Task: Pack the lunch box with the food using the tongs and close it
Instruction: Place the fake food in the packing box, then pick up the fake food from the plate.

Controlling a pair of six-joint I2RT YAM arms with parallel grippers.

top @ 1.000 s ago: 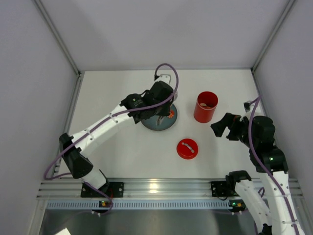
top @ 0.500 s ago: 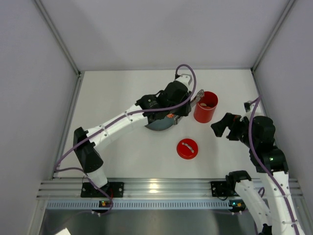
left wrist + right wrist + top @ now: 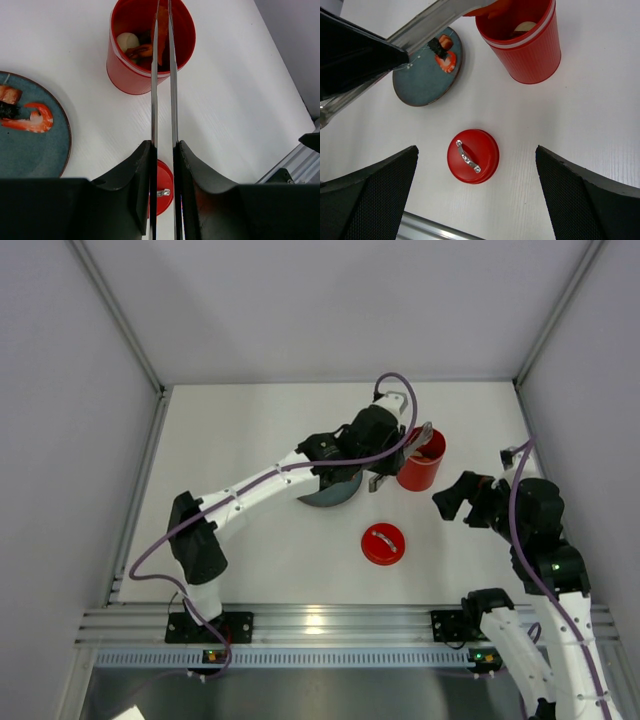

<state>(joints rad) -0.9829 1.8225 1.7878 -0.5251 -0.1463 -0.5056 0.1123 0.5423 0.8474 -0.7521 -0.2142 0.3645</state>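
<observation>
My left gripper (image 3: 164, 146) is shut on the tongs (image 3: 172, 75), whose two slim arms run out over the open red lunch box (image 3: 131, 75). The tong tips pinch an orange food piece (image 3: 163, 30) just above the box mouth. Inside the box lie a beige disc (image 3: 127, 41) and other bits. More food, a shrimp (image 3: 32, 120) and a dark-wrapped piece (image 3: 9, 96), stays on the blue-grey plate (image 3: 55, 150). The red lid (image 3: 383, 543) lies handle-up on the table. My right gripper (image 3: 458, 502) hangs open above the table, right of the box.
The plate (image 3: 325, 497) is partly hidden under my left arm. The lid (image 3: 472, 156) lies to the left of my right gripper, near the metal rail (image 3: 425, 230) at the table's front. White walls enclose the table on three sides.
My left arm has swung right from the plate to the lunch box, carrying the tongs and the orange piece. The right arm has not moved.
</observation>
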